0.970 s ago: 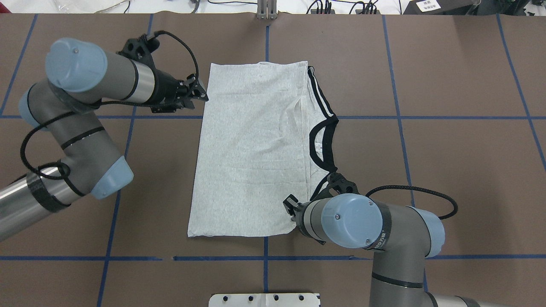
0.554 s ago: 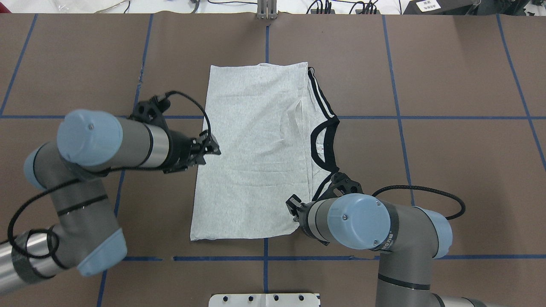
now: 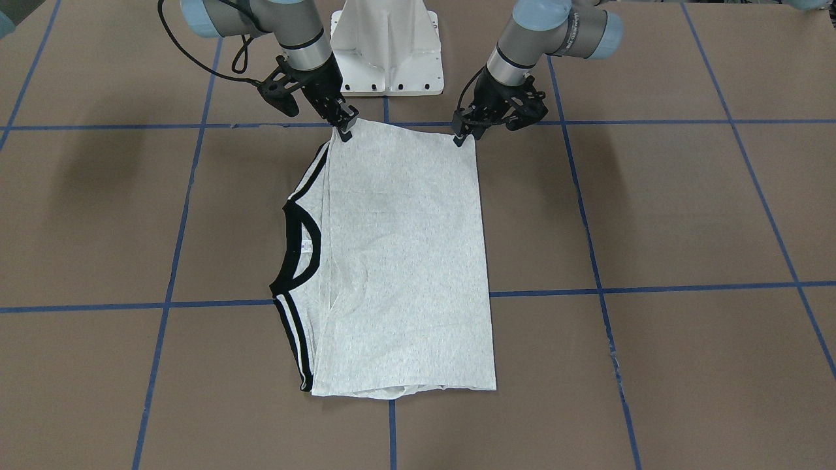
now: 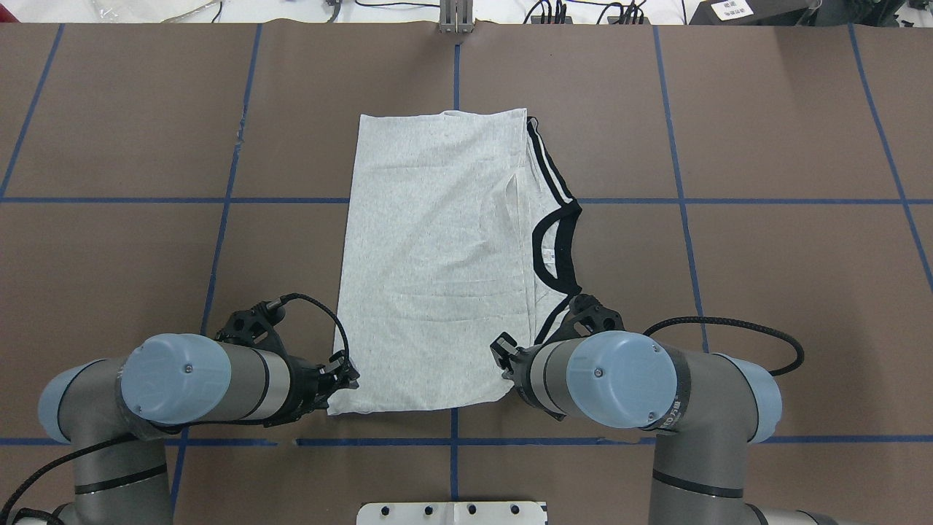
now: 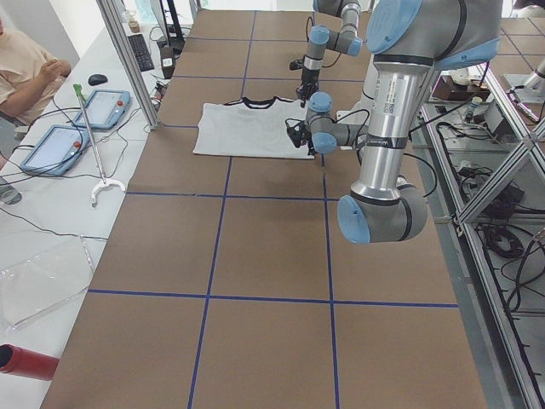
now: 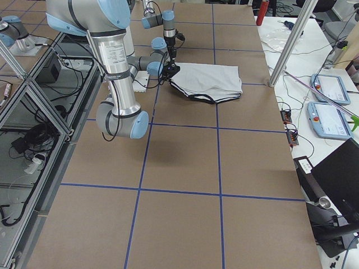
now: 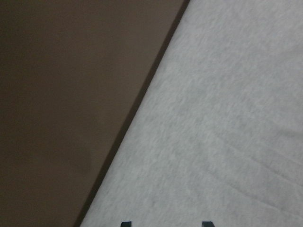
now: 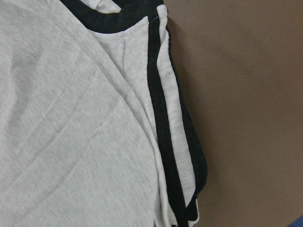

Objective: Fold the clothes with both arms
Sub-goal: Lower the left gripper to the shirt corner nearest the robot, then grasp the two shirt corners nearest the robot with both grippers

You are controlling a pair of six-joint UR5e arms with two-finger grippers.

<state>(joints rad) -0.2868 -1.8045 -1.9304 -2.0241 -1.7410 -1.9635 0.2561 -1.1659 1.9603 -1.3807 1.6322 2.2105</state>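
The grey T-shirt (image 4: pixel 430 255) lies folded lengthwise on the brown table, its black collar (image 4: pixel 543 244) and striped cuffs on the right side; the print is hidden. My left gripper (image 4: pixel 346 380) sits low at the shirt's near-left corner (image 3: pixel 462 134). The left wrist view shows its two fingertips (image 7: pixel 125 223) apart over the cloth (image 7: pixel 213 118), so it is open. My right gripper (image 3: pixel 344 127) pinches the near-right corner beside the striped cuff (image 8: pixel 161 142); my own arm largely hides it (image 4: pixel 503 357) in the overhead view.
The white pedestal base (image 3: pixel 385 59) stands just behind both grippers. Blue tape lines (image 4: pixel 678 197) grid the table. A seated person (image 5: pixel 25 68) and control tablets (image 5: pixel 102 106) are beyond the table's far edge, with metal frame posts (image 6: pixel 286 39) nearby.
My left arm swept from the shirt's far-left corner down along its left edge to the near-left corner. The right arm shifted slightly rightward, staying at the near-right corner.
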